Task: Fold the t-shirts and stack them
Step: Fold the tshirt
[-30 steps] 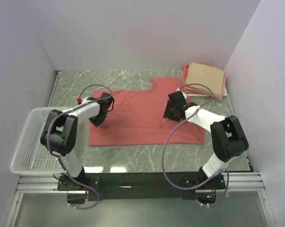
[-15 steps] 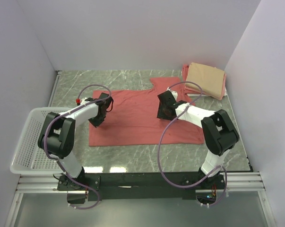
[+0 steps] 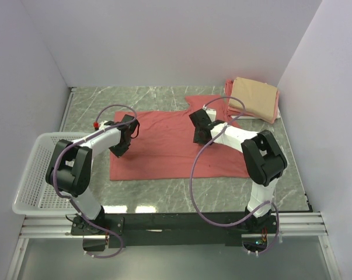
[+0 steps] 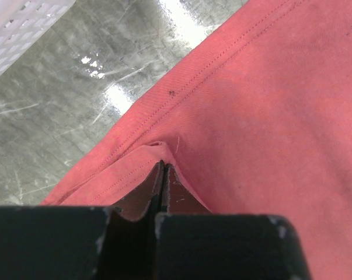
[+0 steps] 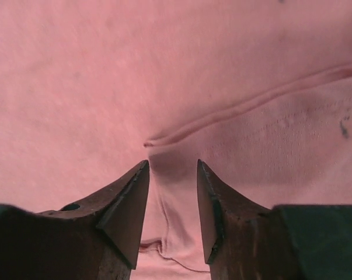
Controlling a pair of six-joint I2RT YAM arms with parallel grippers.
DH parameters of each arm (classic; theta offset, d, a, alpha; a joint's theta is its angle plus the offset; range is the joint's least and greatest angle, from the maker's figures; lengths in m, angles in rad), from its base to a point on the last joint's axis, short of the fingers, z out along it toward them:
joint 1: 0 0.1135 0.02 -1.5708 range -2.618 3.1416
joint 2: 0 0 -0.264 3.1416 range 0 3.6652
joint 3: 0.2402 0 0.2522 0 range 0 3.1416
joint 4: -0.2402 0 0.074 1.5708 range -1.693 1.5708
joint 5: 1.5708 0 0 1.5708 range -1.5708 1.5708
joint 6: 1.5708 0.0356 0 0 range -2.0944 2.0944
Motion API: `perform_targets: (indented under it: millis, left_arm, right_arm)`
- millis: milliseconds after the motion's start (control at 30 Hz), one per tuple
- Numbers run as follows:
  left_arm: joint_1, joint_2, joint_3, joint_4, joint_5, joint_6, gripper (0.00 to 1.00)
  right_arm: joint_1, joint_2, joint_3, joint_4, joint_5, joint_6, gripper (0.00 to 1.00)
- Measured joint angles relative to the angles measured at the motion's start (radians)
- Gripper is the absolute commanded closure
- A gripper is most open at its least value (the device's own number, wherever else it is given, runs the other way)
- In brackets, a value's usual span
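A large salmon-red t-shirt [image 3: 164, 149] lies with its near side folded over, in the middle of the marble table [image 3: 135, 96]. My left gripper [image 3: 121, 146] rests at the shirt's left edge. In the left wrist view that gripper [image 4: 163, 165] is shut, with a small fold of the shirt's hem [image 4: 135, 160] pinched at its tips. My right gripper [image 3: 199, 135] is pressed down on the shirt's right half. In the right wrist view it [image 5: 173, 163] stands open, with a raised wrinkle of red cloth [image 5: 176, 221] between its fingers and a seam [image 5: 222, 116] just ahead. A folded tan t-shirt [image 3: 255, 96] lies on a folded pink one [image 3: 229, 88] at the back right.
A white mesh basket [image 3: 35, 175] hangs over the table's left edge, its corner also in the left wrist view [image 4: 18, 29]. White walls close in the back and both sides. Bare marble [image 4: 59, 116] shows left of the shirt's hem.
My right gripper has slid left and slightly back across the shirt, and its jaws have narrowed a little. The left gripper has stayed put, shut on the hem.
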Motion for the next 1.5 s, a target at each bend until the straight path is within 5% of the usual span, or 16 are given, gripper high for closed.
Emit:
perform_targets:
  millis: [367, 633, 1500]
  left_arm:
    - [0.0, -0.004, -0.005, 0.0, 0.0, 0.0, 0.99]
    - [0.0, -0.013, -0.006, -0.002, 0.001, 0.0, 0.99]
    - [0.0, -0.083, -0.042, -0.025, 0.0, -0.019, 0.99]
  right_arm:
    - [0.005, 0.056, 0.034, 0.004, 0.022, -0.001, 0.66]
    - [0.008, 0.055, 0.036, 0.002, 0.035, 0.003, 1.0]
    - [0.008, -0.146, -0.023, -0.012, 0.131, 0.032, 1.0]
